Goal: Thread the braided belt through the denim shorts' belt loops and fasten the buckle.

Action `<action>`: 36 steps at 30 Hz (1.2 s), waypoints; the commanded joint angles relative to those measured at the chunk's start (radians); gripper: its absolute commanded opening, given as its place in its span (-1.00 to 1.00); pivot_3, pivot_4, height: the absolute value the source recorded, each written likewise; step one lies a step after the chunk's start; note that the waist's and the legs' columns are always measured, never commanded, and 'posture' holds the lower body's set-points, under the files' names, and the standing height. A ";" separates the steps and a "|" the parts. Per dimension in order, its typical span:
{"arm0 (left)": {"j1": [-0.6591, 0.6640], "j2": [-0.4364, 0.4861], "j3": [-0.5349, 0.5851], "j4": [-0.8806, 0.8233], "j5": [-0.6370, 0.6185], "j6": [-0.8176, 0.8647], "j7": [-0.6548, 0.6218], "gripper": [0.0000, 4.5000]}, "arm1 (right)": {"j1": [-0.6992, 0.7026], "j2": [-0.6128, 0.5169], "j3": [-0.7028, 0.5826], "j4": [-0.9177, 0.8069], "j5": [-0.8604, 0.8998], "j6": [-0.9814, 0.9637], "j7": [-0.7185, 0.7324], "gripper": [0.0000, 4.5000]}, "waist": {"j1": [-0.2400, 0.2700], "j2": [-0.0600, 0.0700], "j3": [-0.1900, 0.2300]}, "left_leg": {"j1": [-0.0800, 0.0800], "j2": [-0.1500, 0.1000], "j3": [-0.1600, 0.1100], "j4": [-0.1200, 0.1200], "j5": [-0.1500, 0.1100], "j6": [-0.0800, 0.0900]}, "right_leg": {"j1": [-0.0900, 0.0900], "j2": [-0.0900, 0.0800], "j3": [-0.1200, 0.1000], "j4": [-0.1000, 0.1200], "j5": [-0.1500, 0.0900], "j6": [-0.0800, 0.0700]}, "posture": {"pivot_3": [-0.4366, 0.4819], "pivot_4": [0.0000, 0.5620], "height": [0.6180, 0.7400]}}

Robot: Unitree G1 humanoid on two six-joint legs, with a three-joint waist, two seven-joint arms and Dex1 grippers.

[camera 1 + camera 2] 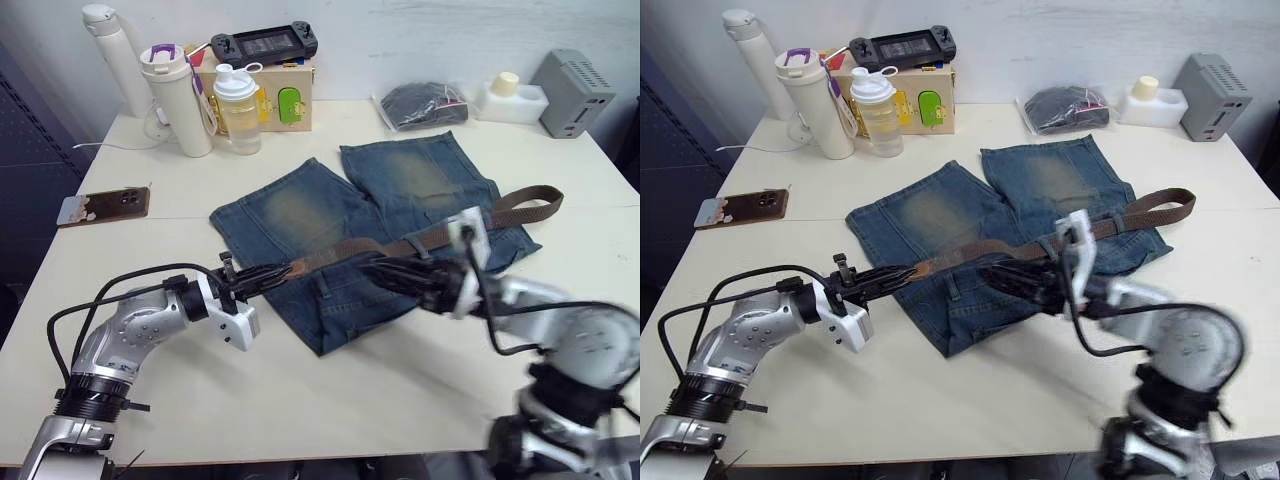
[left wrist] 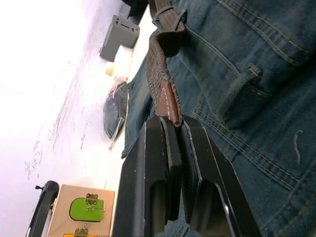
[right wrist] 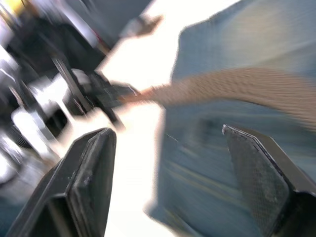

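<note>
Denim shorts (image 1: 350, 240) are spread flat in the middle of the frame on the white table (image 1: 300, 400), with the two legs pointing toward the upper part of the picture and the waistband toward the lower edge. The braided belt (image 1: 440, 235) is laid across the shorts from centre-left to the right, where it curves back on itself past the right leg; the buckle cannot be made out. The leather-tipped end of the belt is clamped between the closed fingers of the left gripper (image 1: 268, 276), seen at centre-left just off the left edge of the shorts. In the left wrist view the belt tip (image 2: 167, 101) is seen pinched between the two black fingers (image 2: 153, 163), and further along the strap is passed under one of the belt loops (image 2: 170, 22), while another loop (image 2: 237, 89) lies empty beside it on the denim. The right gripper (image 1: 395, 275) is held over the waistband at centre-right, just below the belt, with its fingers (image 3: 91, 168) partly open and nothing between them. Along the upper edge of the frame are seen three bottles (image 1: 180, 95), a wooden box (image 1: 285, 95), a bagged dark bundle (image 1: 420, 103) and a grey device (image 1: 572, 92); a phone (image 1: 105, 205) lies at the left.
</note>
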 commanded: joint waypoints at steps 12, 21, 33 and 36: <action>-0.012 0.027 0.003 -0.031 0.011 -0.005 0.026 -1.00 | 0.080 0.075 0.227 0.072 0.877 -0.568 -1.047 0.26 | -0.031 0.002 0.000 | -0.001 -0.005 0.000 -0.001 0.000 0.003 | -0.010 -0.001 0.004 0.015 0.001 -0.002 | -0.05 -0.47 0.04; -0.015 0.025 -0.005 -0.057 0.012 -0.002 0.027 -1.00 | 0.113 -0.021 0.385 0.033 0.889 -0.746 -1.014 -0.97 | -0.043 0.002 0.000 | -0.001 -0.005 0.000 0.000 -0.001 0.005 | -0.010 -0.001 0.004 0.015 0.001 -0.002 | -0.05 -0.47 0.04; 0.152 0.067 0.005 -0.175 -0.295 0.314 -0.147 0.42 | 0.108 -0.231 0.352 0.118 0.749 -0.832 -0.770 -1.00 | -0.047 0.002 0.000 | -0.001 -0.005 0.000 0.000 -0.002 0.006 | -0.009 -0.001 0.005 0.014 0.001 -0.002 | -0.05 -0.47 0.04; 0.261 0.095 0.045 -0.266 -0.434 0.464 -0.212 0.42 | 0.140 -0.283 0.347 0.142 0.696 -0.822 -0.690 -1.00 | -0.047 0.002 0.000 | -0.001 -0.004 0.000 0.000 -0.002 0.007 | -0.009 -0.001 0.005 0.013 0.001 -0.002 | -0.05 -0.47 0.04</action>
